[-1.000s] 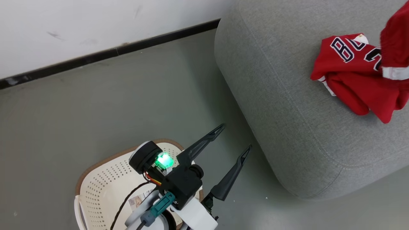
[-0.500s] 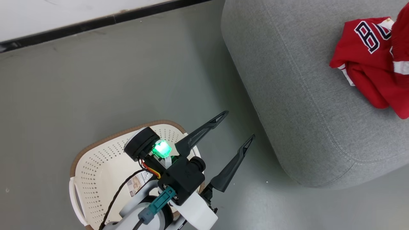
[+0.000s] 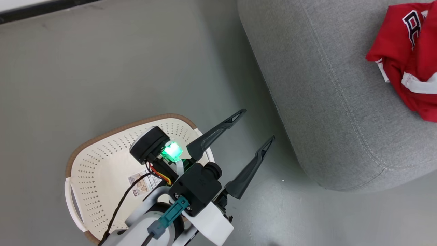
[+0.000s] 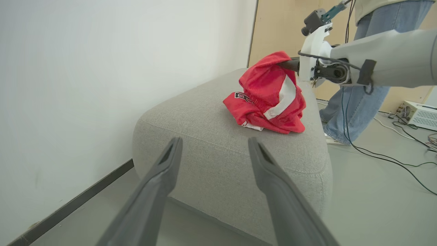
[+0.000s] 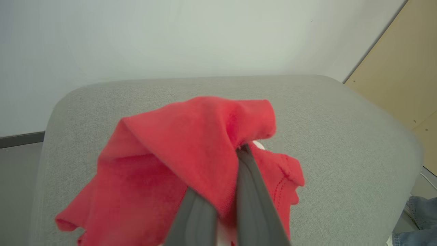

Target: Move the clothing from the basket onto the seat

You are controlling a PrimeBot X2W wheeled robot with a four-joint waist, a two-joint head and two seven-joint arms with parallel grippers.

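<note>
The cream perforated basket (image 3: 102, 164) stands on the floor at the lower left, showing its paper label (image 3: 141, 184). My left gripper (image 3: 258, 124) is open and holds nothing, reaching past the basket's rim toward the grey seat (image 3: 324, 102); its own view has the fingers (image 4: 215, 141) pointing at the seat's corner (image 4: 191, 112). Red clothing (image 3: 403, 68) lies bunched on the seat. My right gripper (image 5: 240, 148) is shut on a fold of a red garment (image 5: 177, 153) with a white band (image 4: 285, 97), holding it up over the lettered jersey (image 4: 244, 102).
A white wall with a dark baseboard (image 4: 68, 205) runs behind the seat. A person in jeans (image 4: 355, 102) stands beyond the seat's far end. Cables (image 4: 392, 157) and a pale box (image 4: 418, 114) lie on the floor there. Grey floor surrounds the basket.
The head camera has tipped down: wall and baseboard slid out at the top, the basket shows more fully. Both grippers keep their states; the red garment stays held over the seat.
</note>
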